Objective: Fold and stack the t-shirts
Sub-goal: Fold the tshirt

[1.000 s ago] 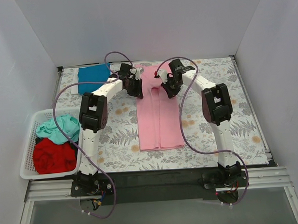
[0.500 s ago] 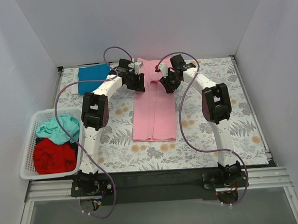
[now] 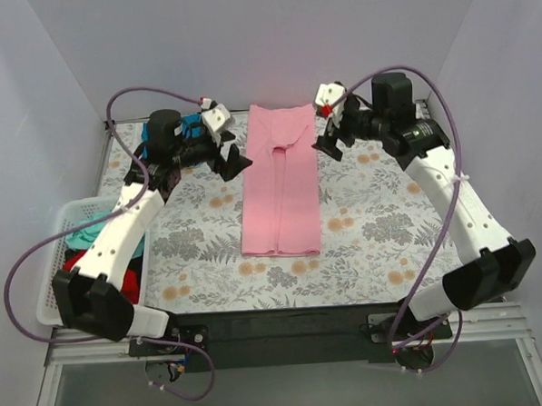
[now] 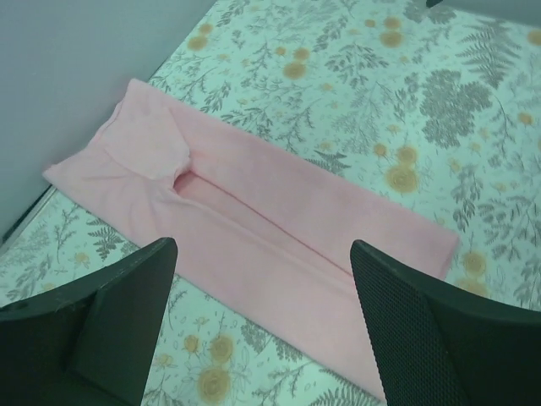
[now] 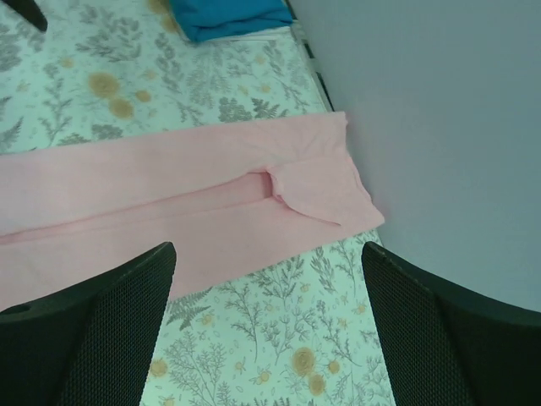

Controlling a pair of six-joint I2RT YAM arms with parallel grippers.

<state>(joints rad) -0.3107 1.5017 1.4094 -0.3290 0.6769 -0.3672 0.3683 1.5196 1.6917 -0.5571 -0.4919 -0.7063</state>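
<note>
Pink shirt (image 3: 279, 180) lay folded lengthwise; my left gripper (image 3: 232, 157) and right gripper (image 3: 328, 139) hung wide open, empty. Next, probably: fold crosswise.

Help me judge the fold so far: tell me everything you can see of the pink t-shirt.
The pink t-shirt looks like soft plain knit, folded into a long narrow strip, both sides turned inward to a centre line. It lies flat on the floral table cover, far end by the back wall. The left gripper and right gripper hover open either side of that end, not touching it.
</note>
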